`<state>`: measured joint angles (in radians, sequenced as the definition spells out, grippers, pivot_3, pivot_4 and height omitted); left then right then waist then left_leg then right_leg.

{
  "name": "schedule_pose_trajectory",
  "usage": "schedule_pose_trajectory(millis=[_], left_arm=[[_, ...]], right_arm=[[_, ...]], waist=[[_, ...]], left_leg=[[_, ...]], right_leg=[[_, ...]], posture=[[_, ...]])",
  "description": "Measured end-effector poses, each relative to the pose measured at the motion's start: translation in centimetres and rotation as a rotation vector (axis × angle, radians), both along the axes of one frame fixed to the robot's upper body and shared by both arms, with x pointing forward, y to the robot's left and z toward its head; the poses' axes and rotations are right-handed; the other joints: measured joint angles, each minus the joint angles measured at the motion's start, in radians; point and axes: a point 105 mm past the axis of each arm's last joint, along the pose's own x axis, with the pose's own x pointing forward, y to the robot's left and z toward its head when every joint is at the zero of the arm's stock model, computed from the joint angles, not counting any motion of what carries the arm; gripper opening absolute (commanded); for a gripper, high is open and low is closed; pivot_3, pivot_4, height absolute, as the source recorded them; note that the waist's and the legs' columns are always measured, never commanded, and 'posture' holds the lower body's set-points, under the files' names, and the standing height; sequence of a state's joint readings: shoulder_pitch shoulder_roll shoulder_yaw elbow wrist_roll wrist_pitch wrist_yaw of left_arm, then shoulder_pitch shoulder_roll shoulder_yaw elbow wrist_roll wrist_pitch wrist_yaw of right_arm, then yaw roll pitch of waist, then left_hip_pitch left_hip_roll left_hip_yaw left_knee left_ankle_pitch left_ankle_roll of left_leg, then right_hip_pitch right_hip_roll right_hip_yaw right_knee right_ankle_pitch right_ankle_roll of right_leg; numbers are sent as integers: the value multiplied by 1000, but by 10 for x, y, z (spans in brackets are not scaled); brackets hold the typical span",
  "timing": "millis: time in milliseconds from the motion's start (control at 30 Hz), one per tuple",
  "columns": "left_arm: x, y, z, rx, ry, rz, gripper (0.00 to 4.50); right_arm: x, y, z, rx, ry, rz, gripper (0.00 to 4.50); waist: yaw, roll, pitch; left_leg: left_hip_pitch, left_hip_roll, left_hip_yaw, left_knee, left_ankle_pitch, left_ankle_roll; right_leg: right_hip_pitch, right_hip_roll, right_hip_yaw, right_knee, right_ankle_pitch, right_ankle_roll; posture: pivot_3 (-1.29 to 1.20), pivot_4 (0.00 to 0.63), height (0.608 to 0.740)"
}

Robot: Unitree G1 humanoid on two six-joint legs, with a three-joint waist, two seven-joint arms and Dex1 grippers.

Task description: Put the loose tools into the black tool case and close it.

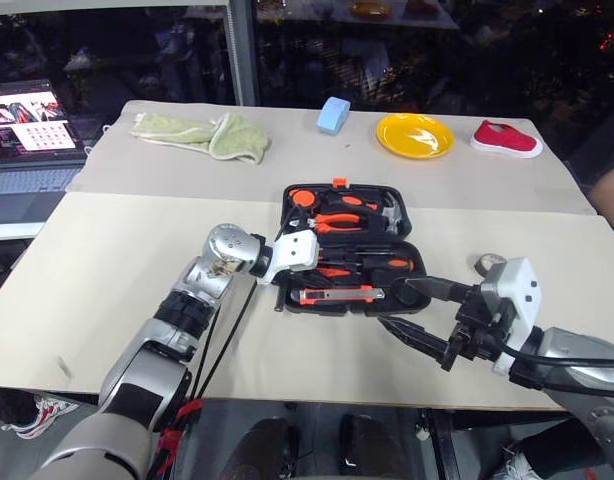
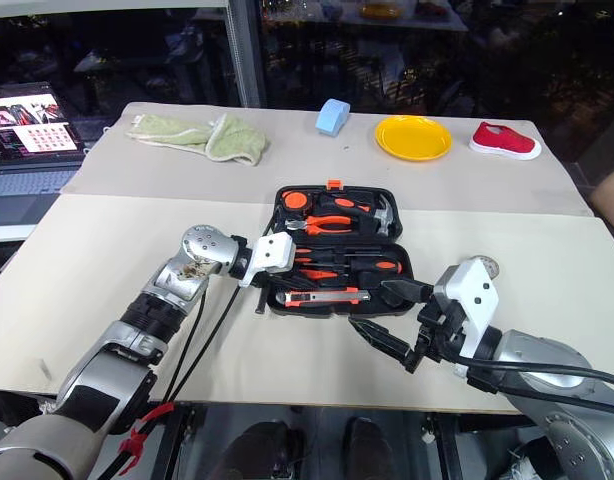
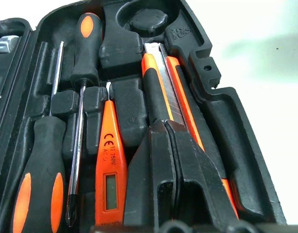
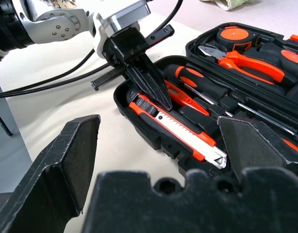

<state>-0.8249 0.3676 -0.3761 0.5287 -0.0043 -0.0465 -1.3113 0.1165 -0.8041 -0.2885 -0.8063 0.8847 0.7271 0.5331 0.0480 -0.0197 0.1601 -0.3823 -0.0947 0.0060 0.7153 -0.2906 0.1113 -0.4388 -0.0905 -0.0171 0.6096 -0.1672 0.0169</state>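
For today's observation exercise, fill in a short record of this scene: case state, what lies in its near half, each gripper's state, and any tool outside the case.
case: black tool case open on the table
near half: two screwdrivers, tester screwdriver, utility knife
left gripper: shut, over the utility knife
right gripper: open, empty, beside the case
outside the case: tape roll on the table

Even overhead light on the table (image 1: 107, 260), bright, soft shadows only. Background past the far edge dark, small light specks in the glass. Laptop (image 1: 32, 125) screen glowing, upper left. Left wrist view: top right blown out to white, fingers (image 3: 188, 179) soft at the bottom. Right wrist view: near fingers (image 4: 66, 160) blurred, case (image 4: 154, 131) sharp.
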Motion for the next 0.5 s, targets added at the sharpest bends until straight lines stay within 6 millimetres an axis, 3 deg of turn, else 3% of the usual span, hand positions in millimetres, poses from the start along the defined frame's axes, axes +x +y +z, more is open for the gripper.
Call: schedule_pose_trajectory(millis=[500], left_arm=[[0, -2, -2, 6, -51, -24, 57]], right_arm=[[1, -1, 0, 1, 0, -11, 4500]], waist=[[2, 0, 0]], left_leg=[[4, 0, 0, 0, -2, -4]], right_leg=[[1, 0, 0, 0, 0, 1]], posture=[[0, 150, 732]])
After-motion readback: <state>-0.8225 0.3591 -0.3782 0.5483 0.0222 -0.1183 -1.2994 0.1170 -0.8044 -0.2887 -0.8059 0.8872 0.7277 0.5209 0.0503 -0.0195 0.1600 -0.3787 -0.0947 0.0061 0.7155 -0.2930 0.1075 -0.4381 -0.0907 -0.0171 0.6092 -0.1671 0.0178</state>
